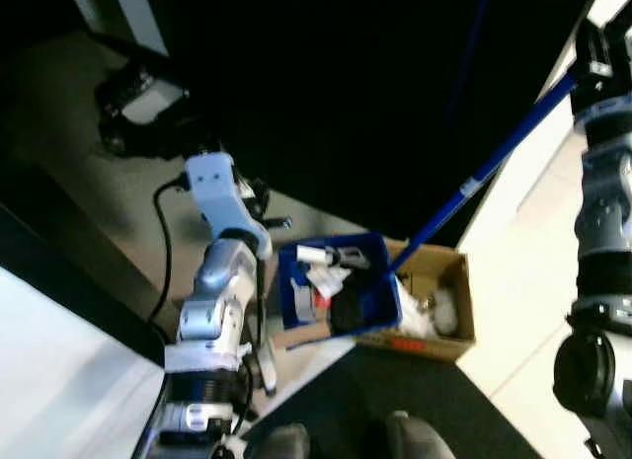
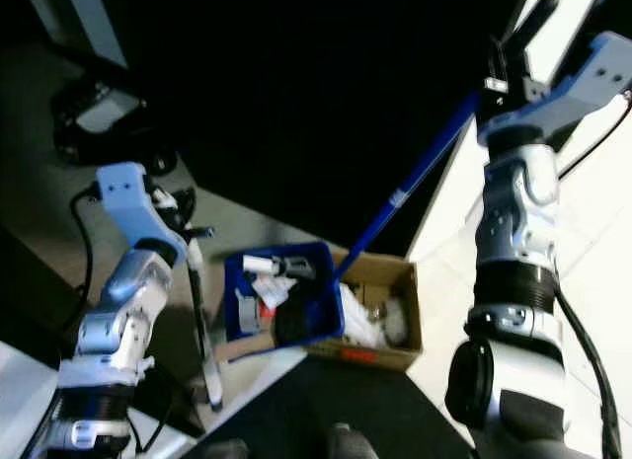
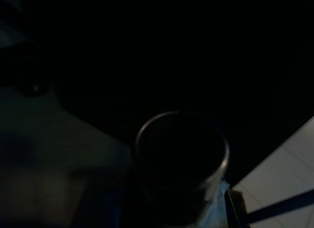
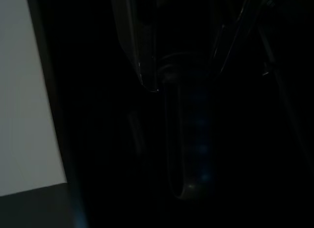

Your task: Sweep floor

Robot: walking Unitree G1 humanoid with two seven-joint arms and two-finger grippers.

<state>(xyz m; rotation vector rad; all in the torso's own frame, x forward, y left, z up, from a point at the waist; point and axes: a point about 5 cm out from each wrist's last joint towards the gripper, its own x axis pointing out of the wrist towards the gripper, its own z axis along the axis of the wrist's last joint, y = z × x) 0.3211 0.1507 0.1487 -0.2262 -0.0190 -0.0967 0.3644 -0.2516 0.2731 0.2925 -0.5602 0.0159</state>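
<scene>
Blue plastic dustpan [image 1: 341,286] over cardboard box [image 1: 434,311], right gripper [image 2: 506,79] fingers gripping broom handle [image 1: 484,178], left fingers unclear

Most of the left wrist view is very dark. A round, dark, metal-rimmed cylinder [image 3: 181,159] can be made out, seen end-on with a thin pale rim around its black inside. Beside it lies a patch of pale tiled floor [image 3: 289,164], crossed by a thin blue pole [image 3: 279,209], and a dim grey-green floor area [image 3: 54,139] lies on the cylinder's other side.
</scene>
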